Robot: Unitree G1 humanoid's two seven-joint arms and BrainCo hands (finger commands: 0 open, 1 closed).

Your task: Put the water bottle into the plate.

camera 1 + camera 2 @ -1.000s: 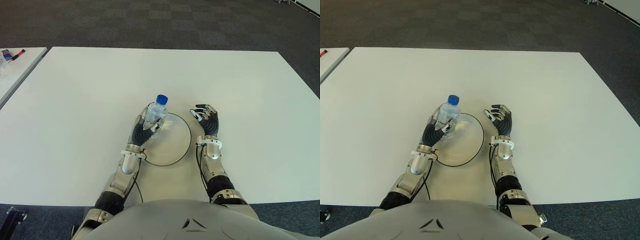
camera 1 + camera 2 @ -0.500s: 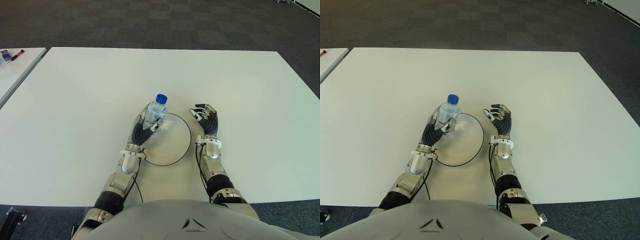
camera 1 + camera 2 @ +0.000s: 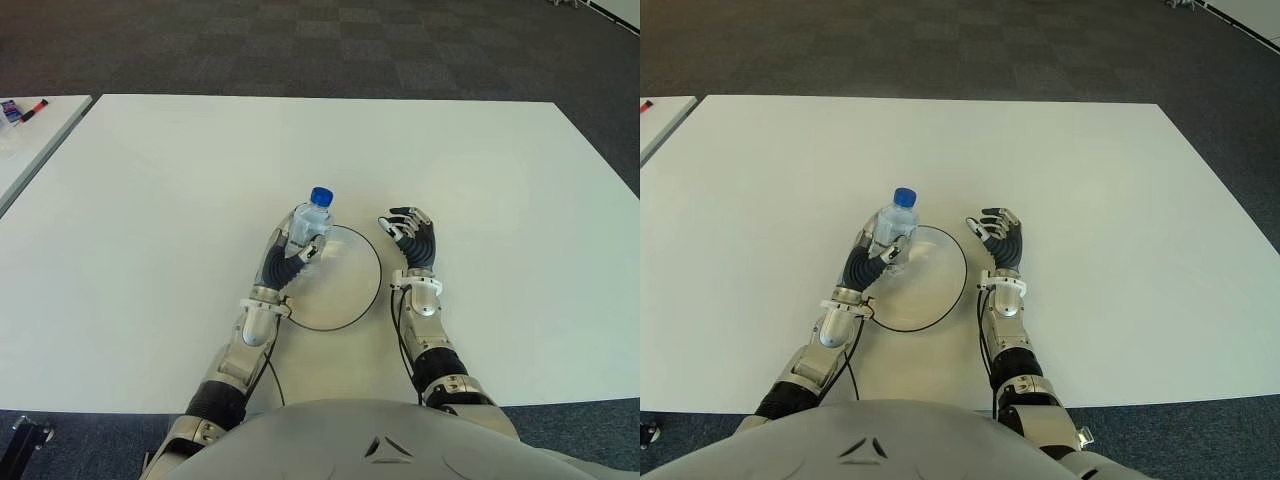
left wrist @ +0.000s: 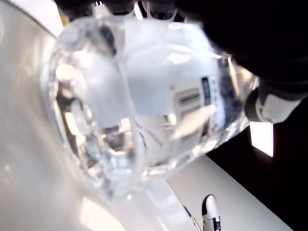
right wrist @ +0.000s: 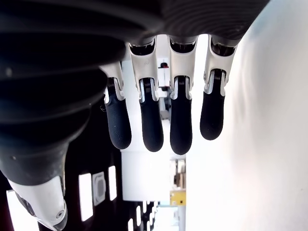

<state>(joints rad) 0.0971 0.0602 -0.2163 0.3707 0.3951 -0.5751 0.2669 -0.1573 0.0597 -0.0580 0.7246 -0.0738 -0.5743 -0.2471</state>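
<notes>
A clear water bottle (image 3: 310,223) with a blue cap (image 3: 321,196) stands upright in my left hand (image 3: 288,252), whose fingers are wrapped around its body. It is at the far left rim of the clear round plate (image 3: 352,300) with a dark edge. The left wrist view shows the bottle (image 4: 144,96) close up, its base just over the plate. My right hand (image 3: 412,235) shows just right of the plate, fingers relaxed and holding nothing; its fingers (image 5: 180,130) hang loose in the right wrist view.
The white table (image 3: 150,180) spreads wide on all sides of the plate. A second white table (image 3: 30,130) with small items stands at the far left. Dark carpet lies beyond the far edge.
My left hand with the bottle has shifted very slightly left and farther away. The right hand has not moved.
</notes>
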